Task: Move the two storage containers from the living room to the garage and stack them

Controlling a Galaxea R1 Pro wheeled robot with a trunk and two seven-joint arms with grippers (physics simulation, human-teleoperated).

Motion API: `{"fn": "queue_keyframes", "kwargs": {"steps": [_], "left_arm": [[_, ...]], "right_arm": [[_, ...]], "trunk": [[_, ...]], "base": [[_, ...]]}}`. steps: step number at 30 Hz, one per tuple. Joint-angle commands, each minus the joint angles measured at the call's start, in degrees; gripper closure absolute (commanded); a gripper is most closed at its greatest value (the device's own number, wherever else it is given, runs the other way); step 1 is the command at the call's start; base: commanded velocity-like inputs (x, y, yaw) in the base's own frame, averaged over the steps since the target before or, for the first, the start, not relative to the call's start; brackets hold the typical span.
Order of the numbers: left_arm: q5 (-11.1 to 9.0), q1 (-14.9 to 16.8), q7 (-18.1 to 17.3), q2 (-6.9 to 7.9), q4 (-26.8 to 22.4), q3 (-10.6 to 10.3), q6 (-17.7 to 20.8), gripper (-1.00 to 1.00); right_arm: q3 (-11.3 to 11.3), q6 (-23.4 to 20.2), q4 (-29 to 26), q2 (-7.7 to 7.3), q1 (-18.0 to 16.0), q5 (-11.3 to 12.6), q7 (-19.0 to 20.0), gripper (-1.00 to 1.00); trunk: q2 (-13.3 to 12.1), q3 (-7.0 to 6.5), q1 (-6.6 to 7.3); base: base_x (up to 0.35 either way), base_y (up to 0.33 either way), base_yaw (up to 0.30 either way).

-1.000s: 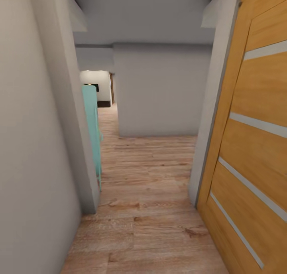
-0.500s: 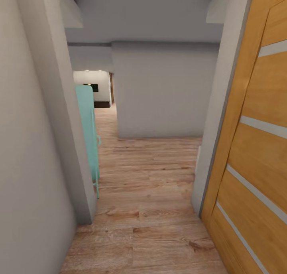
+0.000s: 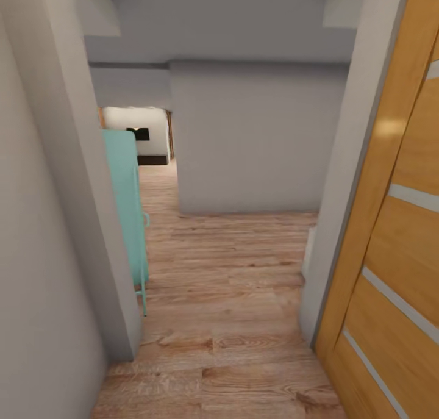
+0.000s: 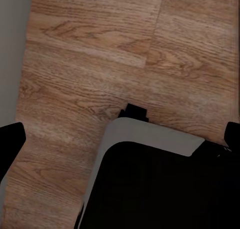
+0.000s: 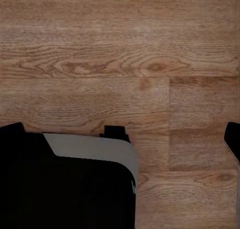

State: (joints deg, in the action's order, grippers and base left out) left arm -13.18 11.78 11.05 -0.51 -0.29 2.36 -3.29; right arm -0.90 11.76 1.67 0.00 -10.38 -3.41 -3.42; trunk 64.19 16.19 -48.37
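Ahead of the robot, the head view looks down a narrow passage with a light wood plank floor (image 3: 231, 297). A grey wall (image 3: 42, 236) closes the left side, and a wooden door with pale glazed strips (image 3: 396, 266) stands on the right, cut off by the frame edge. Just past the left wall's corner, a teal piece of furniture on thin legs (image 3: 127, 211) shows only as a narrow slice; what it is cannot be made out. Farther on, a grey wall block (image 3: 250, 138) faces the camera, and beside it an opening leads to a brighter room (image 3: 143, 135) too small to read.

Both wrist views look straight down at the plank floor, showing the dark, grey-edged robot base (image 4: 155, 184) that the head view misses. Dark finger parts (image 4: 11, 144) sit at the frame edges of both wrist views, well apart, so both grippers are spread and hold nothing. No red-orange container appears anywhere, so their whereabouts cannot be told.
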Motion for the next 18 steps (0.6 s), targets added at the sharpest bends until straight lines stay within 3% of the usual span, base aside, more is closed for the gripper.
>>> {"fn": "queue_keyframes", "kwargs": {"steps": [1,18], "left_arm": [[-0.2,0.1,0.1,-0.02,0.0,0.2,-0.2,-1.00],[-0.2,0.1,0.1,-0.01,0.0,0.2,-0.2,-1.00]], "right_arm": [[-0.1,0.3,0.2,0.00,-0.1,-0.4,-0.3,-1.00],[-0.1,0.3,0.2,0.00,-0.1,-0.4,-0.2,-1.00]], "trunk": [[0.0,0.07,-0.04],[0.0,0.07,-0.04]], "base": [[0.321,0.000,0.000],[0.321,0.000,0.000]]}}
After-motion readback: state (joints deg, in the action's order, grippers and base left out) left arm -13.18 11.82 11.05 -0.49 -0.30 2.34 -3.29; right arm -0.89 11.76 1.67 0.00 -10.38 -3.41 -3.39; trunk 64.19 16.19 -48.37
